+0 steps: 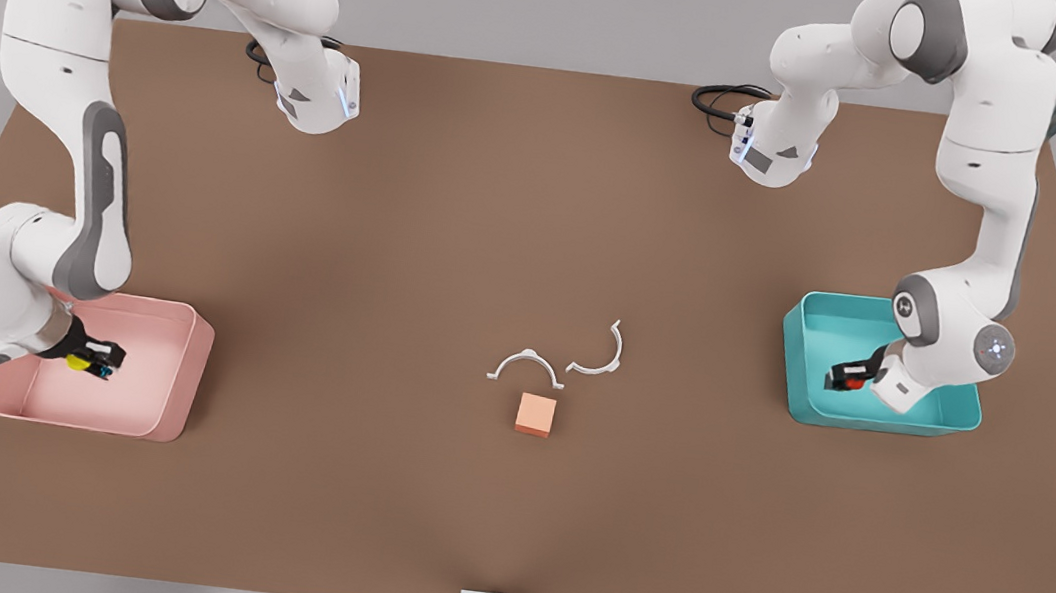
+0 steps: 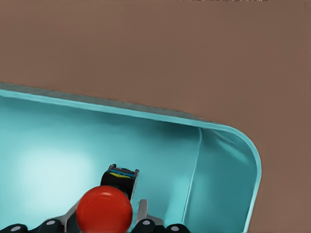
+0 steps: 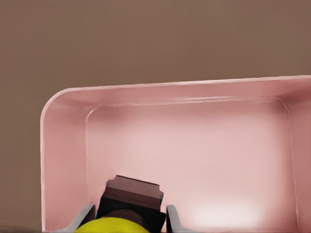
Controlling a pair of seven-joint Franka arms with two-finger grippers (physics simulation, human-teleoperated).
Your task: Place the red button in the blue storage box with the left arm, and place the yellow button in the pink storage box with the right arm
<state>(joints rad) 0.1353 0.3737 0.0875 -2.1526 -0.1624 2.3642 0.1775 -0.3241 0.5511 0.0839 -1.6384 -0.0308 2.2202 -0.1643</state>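
Over the blue storage box [image 1: 952, 414], left gripper [image 1: 848, 379] pinches the red button [image 1: 854, 383], low inside for release. Across the table, right gripper [image 1: 93, 361] clamps the yellow button [image 1: 79, 362] inside the pink storage box [image 1: 175, 384]. Both seem poised to let go.

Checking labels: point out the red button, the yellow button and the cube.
red button [image 2: 104, 212], left wrist view, red cap.
yellow button [image 1: 80, 362], front view, yellow cap.
cube [image 1: 535, 414], front view, top face.
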